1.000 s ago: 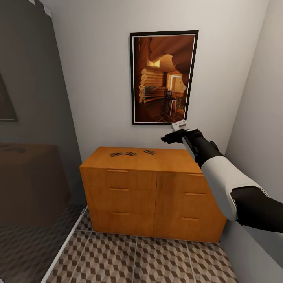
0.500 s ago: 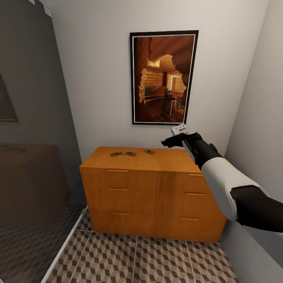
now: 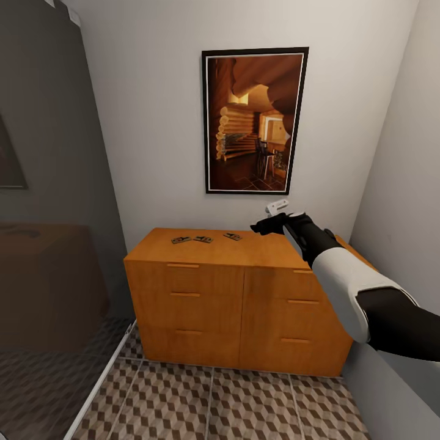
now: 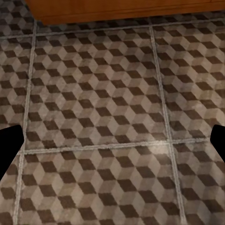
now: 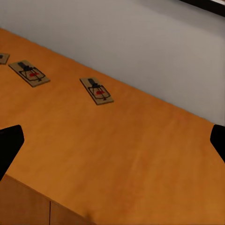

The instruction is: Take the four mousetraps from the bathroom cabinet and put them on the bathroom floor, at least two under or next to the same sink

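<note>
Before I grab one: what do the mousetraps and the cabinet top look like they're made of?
The mousetraps look like thin, pale, matte wooden boards carrying dark wire, probably metal, and a small red mark. The cabinet top looks like smooth orange-brown wood or veneer with a faint sheen; only faint grain shows, so laminate is possible.

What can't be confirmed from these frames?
- Fourth trap: head view shows three mousetraps on the cabinet; too small to rule out another.
- Right wrist view: leftmost trap cut by the frame edge.
- Sink: out of frame.
- Left gripper: fingertips clipped at the edges, above the floor.
</note>
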Available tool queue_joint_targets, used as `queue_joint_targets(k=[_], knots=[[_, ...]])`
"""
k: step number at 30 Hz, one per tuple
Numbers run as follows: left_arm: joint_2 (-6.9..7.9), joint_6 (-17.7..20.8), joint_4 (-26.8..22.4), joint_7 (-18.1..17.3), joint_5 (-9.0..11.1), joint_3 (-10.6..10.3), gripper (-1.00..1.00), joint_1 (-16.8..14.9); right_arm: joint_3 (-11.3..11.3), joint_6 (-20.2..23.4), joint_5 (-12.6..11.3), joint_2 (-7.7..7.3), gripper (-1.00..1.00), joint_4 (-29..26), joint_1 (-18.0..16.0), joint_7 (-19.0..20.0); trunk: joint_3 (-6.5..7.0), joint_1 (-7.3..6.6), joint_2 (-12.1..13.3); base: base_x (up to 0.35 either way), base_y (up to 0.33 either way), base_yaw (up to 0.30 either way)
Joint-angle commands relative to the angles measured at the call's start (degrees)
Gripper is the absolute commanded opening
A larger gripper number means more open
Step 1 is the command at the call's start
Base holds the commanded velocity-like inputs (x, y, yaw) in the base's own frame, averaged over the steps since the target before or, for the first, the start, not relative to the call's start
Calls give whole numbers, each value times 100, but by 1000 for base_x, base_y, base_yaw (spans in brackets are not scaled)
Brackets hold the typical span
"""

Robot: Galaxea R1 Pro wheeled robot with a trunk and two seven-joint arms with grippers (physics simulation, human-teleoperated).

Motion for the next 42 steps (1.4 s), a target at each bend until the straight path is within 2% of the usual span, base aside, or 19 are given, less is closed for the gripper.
queue_joint_targets(k=[1, 9, 23, 28, 36, 42], knots=[[1, -30, 13, -2, -3, -24, 100, -7, 5, 21, 61, -1, 100, -5, -3, 29, -6, 0, -4, 0, 0, 0], [1, -28, 13, -2, -3, -21, 100, -7, 3, 0, 61, -13, 100, 56, -3, 32, -6, 0, -4, 48, 0, 0], [1, -21, 13, -2, -3, -19, 100, -7, 3, -5, 53, -18, 100, 102, -3, 46, -6, 0, -4, 287, 0, 0], [1, -21, 13, -2, -3, -22, 100, -7, 3, -12, 2, -18, 100, 212, -3, 98, -6, 0, -4, 125, 0, 0], [1, -21, 18, -2, -3, -24, 100, -7, 3, -18, -297, -37, 100, 434, -3, 685, -6, 0, -4, 25, 0, 0], [1, -21, 21, -2, -2, -24, 100, -7, 3, -19, -368, -83, 100, 487, -3, 976, -6, 0, -4, 4, 0, 0]])
